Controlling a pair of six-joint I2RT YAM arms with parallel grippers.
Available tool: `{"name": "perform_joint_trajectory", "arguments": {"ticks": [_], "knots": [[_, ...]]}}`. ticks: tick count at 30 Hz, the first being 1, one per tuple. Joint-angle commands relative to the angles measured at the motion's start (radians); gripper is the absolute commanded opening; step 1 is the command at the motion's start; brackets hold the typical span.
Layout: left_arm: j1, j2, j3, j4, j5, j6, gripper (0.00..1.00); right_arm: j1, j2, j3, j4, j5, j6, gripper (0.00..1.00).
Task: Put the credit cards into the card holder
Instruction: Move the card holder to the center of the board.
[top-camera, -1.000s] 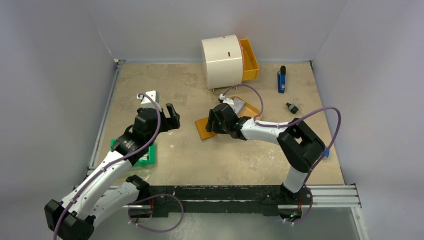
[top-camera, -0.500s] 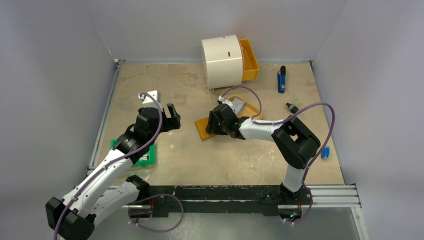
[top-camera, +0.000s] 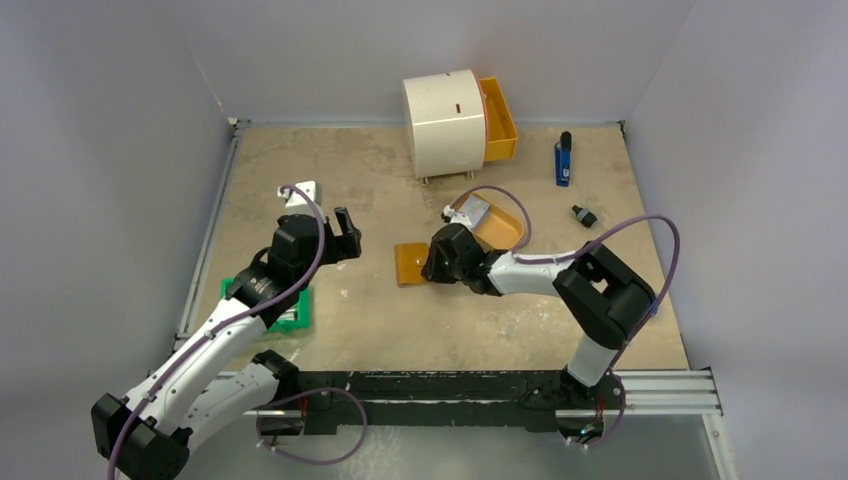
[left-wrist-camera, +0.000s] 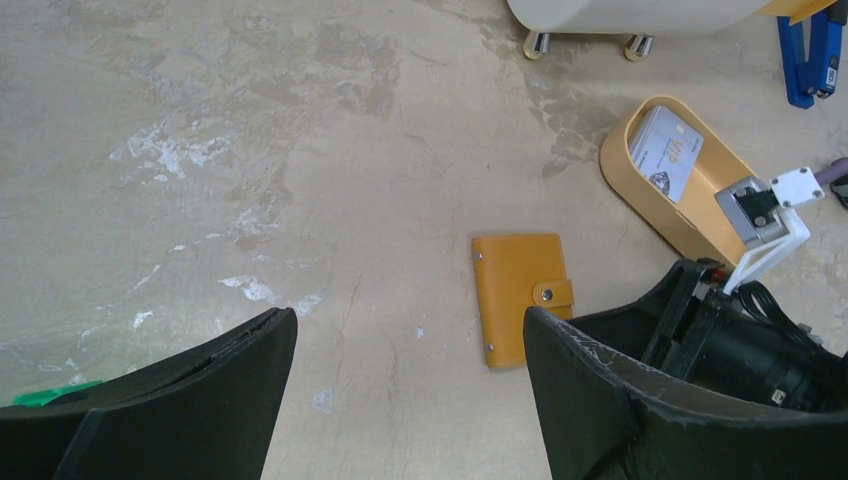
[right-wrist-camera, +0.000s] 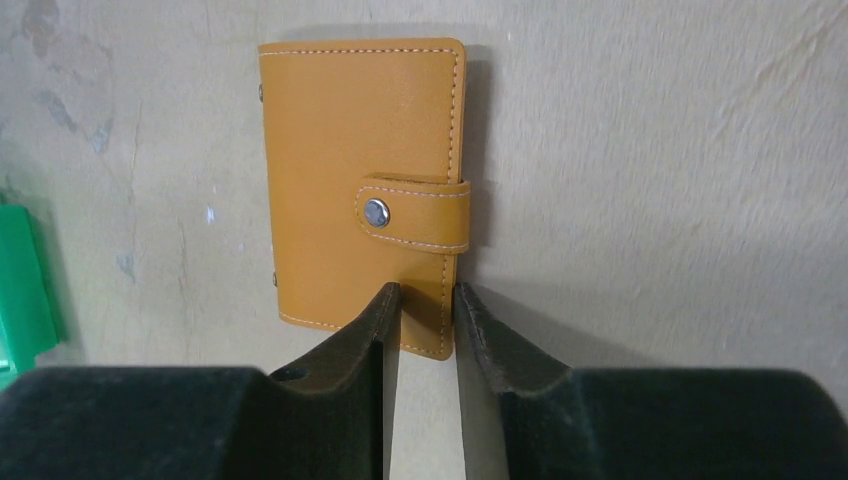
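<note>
The card holder (right-wrist-camera: 360, 180) lies flat on the surface (left-wrist-camera: 300, 150) near the middle. Its snap strap (right-wrist-camera: 412, 213) is fastened, so no pocket is open to take a card yet. The right end effector (right-wrist-camera: 422, 310) sits low at the holder's near right corner. Its fingers are drawn almost together with only a thin slot between them, and nothing is clamped in it. That placement looks meant for working at the strap or the cover edge. The left end effector (left-wrist-camera: 410, 400) hangs over the surface to the left, spread wide and empty, probably waiting to steady the holder.

The credit cards (left-wrist-camera: 668, 152) rest in the far end of a yellow tray (left-wrist-camera: 650, 210), just right of the holder and beyond it. Only one printed face shows, and the edge of a second card shows beneath it. Whether the right fingertips touch the leather cannot be told. The holder's inside is hidden.
</note>
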Motion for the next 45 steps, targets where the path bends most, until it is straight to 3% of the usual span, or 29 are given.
{"name": "perform_joint_trajectory", "arguments": {"ticks": [1, 6, 10, 14, 19, 24, 31, 34, 43, 45], "knots": [[0.0, -0.008, 0.037, 0.027, 0.024, -0.014, 0.82, 0.032, -0.057, -0.088, -0.011, 0.011, 0.018, 0.26], [-0.027, -0.011, 0.017, 0.034, 0.089, -0.07, 0.77, 0.071, -0.124, -0.188, -0.008, 0.013, 0.033, 0.24], [-0.067, -0.054, -0.165, 0.176, 0.226, -0.265, 0.69, 0.12, -0.19, -0.245, -0.03, 0.028, 0.055, 0.24], [-0.207, -0.11, -0.307, 0.275, 0.136, -0.4, 0.68, 0.173, -0.257, -0.291, -0.056, 0.042, 0.08, 0.25], [-0.338, 0.021, -0.271, 0.272, 0.026, -0.398, 0.68, 0.196, -0.316, -0.292, -0.113, 0.061, 0.083, 0.29], [-0.374, 0.125, -0.254, 0.33, -0.003, -0.425, 0.68, 0.197, -0.39, -0.223, -0.231, 0.133, 0.06, 0.44], [-0.376, 0.197, -0.31, 0.462, -0.004, -0.493, 0.67, 0.261, -0.381, -0.068, -0.383, 0.224, -0.029, 0.41], [-0.376, 0.234, -0.33, 0.524, 0.007, -0.525, 0.62, 0.288, -0.301, 0.005, -0.414, 0.24, -0.048, 0.37], [-0.376, 0.334, -0.376, 0.646, 0.025, -0.591, 0.32, 0.32, -0.15, 0.138, -0.456, 0.288, -0.034, 0.34], [-0.375, 0.345, -0.384, 0.659, 0.025, -0.6, 0.3, 0.322, -0.129, 0.154, -0.466, 0.297, -0.032, 0.34]]}}
